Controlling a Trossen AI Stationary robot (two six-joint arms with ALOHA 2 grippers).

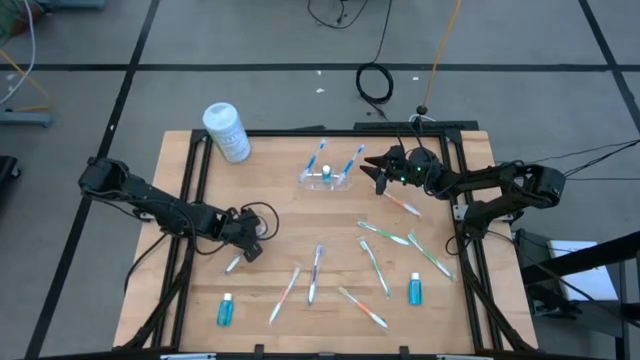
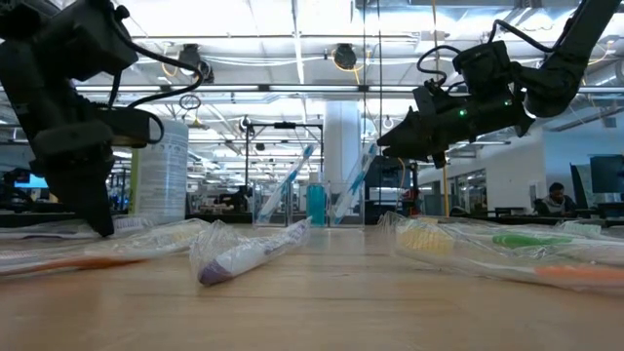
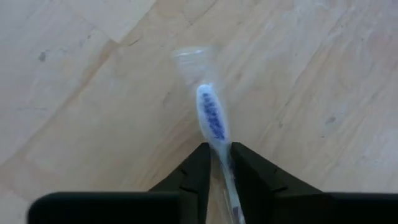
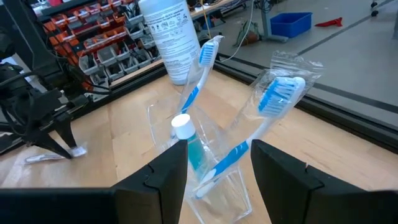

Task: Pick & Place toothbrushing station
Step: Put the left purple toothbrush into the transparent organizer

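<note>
The toothbrushing station (image 1: 327,180) is a clear plastic holder at the table's far middle. Two blue-and-white toothbrushes and a small blue tube (image 4: 189,146) stand in it. My right gripper (image 1: 378,172) hovers open just to its right; in the right wrist view the open right gripper (image 4: 219,177) has the holder (image 4: 233,186) straight ahead between its fingers, untouched. My left gripper (image 1: 247,248) is down at the table's left middle, shut on a wrapped toothbrush (image 1: 234,263) with blue bristles (image 3: 212,115). My left gripper pinches the wrapped toothbrush's neck (image 3: 221,152), just behind the bristle head, between its two fingers. The fingers come steeply from above, one on each side of the neck. The toothbrush lies flat on the table in its clear wrapper, head sticking out past the fingertips.
A white canister (image 1: 226,131) stands at the far left of the table. Several wrapped toothbrushes lie over the near and right parts, such as one (image 1: 314,272) and another (image 1: 400,204). Two small blue tubes (image 1: 225,310) (image 1: 415,290) lie near the front edge.
</note>
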